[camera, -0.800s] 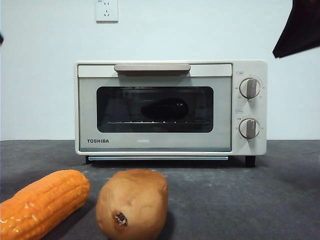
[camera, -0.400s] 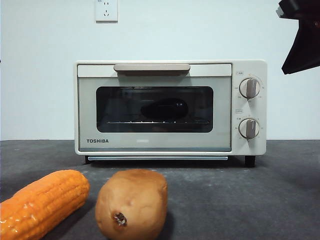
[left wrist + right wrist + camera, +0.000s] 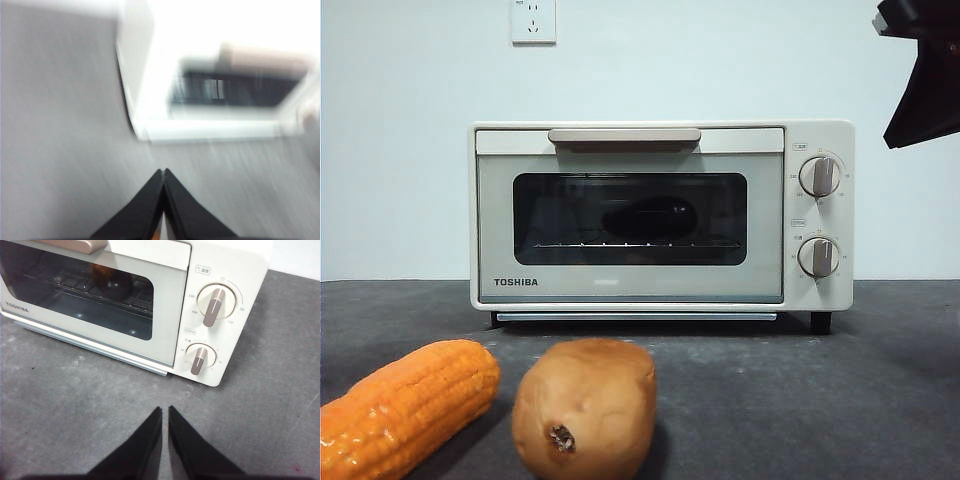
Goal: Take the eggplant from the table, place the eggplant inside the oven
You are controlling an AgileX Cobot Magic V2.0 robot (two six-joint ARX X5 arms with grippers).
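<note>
Front view: you see the eggplant [image 3: 649, 217] on the rack inside the shut oven [image 3: 660, 215]; corn cob [image 3: 405, 405] and potato [image 3: 585, 405] sit on the tabletop [image 3: 800, 390].
Left wrist: your left pincer [image 3: 163, 172] is closed, empty, blurred.
Right wrist: your right pincer [image 3: 165, 411] is nearly closed, empty, above the tabletop before the knobs [image 3: 216, 307].

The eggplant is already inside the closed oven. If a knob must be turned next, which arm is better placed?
Probably the right. The right gripper hangs over the table just before the oven knobs. The left gripper faces the oven's opposite end, in a blurred view.
</note>
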